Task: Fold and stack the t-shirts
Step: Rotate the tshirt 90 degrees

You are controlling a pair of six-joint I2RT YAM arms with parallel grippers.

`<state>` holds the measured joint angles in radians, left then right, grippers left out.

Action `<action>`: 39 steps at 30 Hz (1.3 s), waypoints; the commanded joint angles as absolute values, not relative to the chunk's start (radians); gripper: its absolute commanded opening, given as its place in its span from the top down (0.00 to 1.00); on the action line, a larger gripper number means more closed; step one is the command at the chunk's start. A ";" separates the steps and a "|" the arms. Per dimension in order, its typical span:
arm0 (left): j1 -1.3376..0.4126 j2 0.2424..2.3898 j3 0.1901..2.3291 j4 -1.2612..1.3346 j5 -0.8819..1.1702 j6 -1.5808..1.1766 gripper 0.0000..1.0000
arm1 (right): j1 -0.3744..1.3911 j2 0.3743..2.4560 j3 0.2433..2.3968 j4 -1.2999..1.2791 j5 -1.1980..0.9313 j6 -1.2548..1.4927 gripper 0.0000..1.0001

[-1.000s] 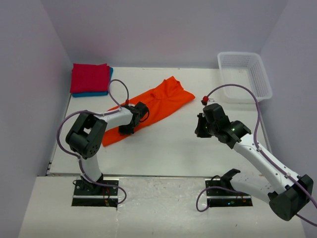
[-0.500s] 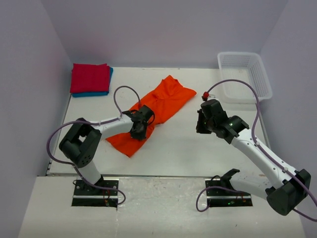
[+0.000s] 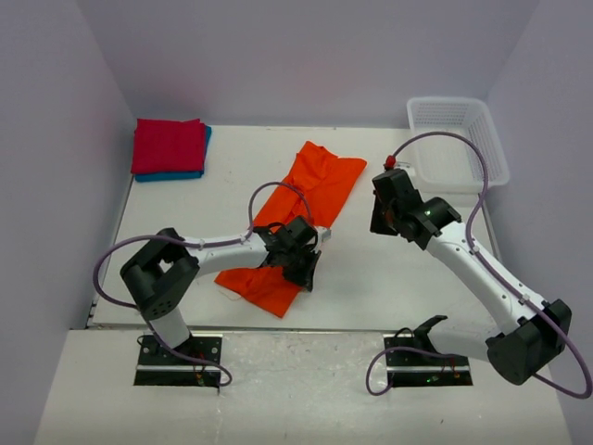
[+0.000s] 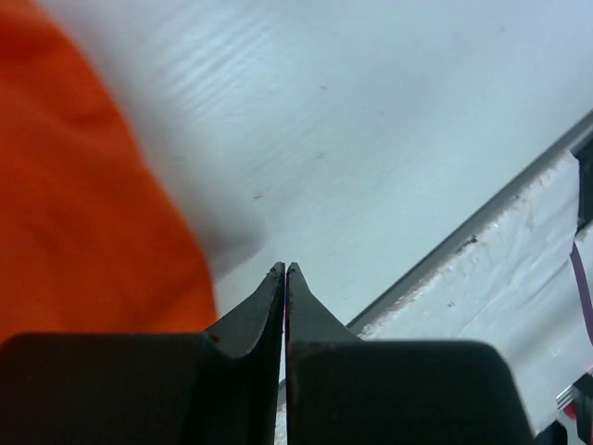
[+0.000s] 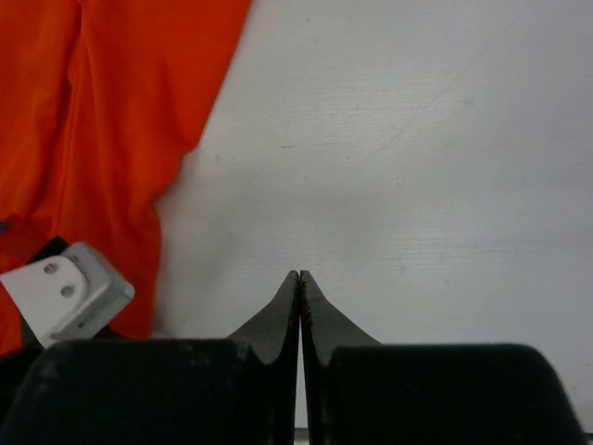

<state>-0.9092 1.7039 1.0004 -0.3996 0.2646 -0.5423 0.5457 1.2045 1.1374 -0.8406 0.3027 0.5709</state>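
Orange t-shirt (image 3: 315,185) lies unfolded in the middle of the table (image 3: 398,278). It forms a long strip running from far, near the centre, to near and slightly left. One second ago the same strip lay on a diagonal, its near end further left and its far end pointing right. The near end has since swung rightward and the strip now lies steeper.

Left gripper (image 3: 308,271) sits at the right margin of the shirt's near end. It has travelled right and toward the near edge along with the cloth. In the left wrist view its jaws are pressed together, with the orange cloth (image 4: 83,213) just beside the left finger. The view does not show whether any fabric is pinched.

Right gripper (image 3: 378,222) hangs over bare table just right of the shirt, jaws together and holding nothing. It has shifted slightly toward the far side. The right wrist view shows the shirt's edge (image 5: 111,111) to the left of its tips.

Red t-shirt (image 3: 169,146) rests folded on the blue t-shirt (image 3: 185,175) in the far left corner, unchanged. White mesh basket (image 3: 459,139) stands at far right, unchanged.
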 commanded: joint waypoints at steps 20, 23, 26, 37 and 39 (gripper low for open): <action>-0.812 1.712 1.465 -0.614 -0.128 -0.430 1.00 | 0.495 1.049 1.302 -0.928 0.310 0.551 1.00; -0.727 1.793 1.543 -0.491 0.048 -0.355 1.00 | 0.495 1.054 1.316 -0.957 0.310 0.549 1.00; -0.657 1.943 1.712 -0.475 0.200 -0.307 1.00 | 0.494 1.043 1.299 -0.953 0.298 0.546 1.00; -0.572 2.371 2.109 -0.551 0.400 -0.230 1.00 | 0.495 0.996 1.227 -0.956 0.281 0.535 1.00; -0.565 2.413 2.131 -0.548 0.403 -0.233 1.00 | 0.495 0.993 1.229 -0.963 0.276 0.535 1.00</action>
<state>-0.5804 2.3875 2.0594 -0.5430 0.3256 -0.2676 0.4973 1.0168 1.2289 -0.9493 0.2916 0.5488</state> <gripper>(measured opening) 0.002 0.003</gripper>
